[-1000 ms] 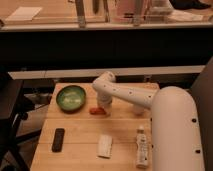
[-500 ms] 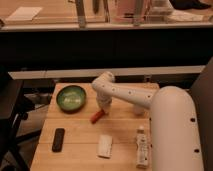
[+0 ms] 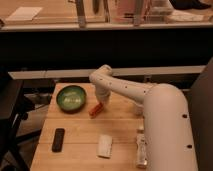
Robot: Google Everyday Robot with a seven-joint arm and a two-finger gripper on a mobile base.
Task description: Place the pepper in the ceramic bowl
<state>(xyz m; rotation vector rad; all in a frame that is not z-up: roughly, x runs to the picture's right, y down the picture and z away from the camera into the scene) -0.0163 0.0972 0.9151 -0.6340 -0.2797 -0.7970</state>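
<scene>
At frame centre the gripper [image 3: 100, 104] is clasping the pepper [image 3: 95, 109], which is hanging tilted just above the counter [image 3: 80, 145], apparently raised to clear the near rim of the ceramic bowl [image 3: 71, 97] sitting just left.

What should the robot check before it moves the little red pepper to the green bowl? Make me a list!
1. Pepper at the gripper, tilted, seemingly off the table: ok.
2. Firm grip on the pepper: cannot tell.
3. Ceramic bowl upright, left of the pepper: ok.
4. Room in the bowl: ok, only pale speckles show.
5. Path from pepper to bowl free of things: ok.
6. Black remote-like bar and white block lie nearer the front, out of the way: ok.
</scene>
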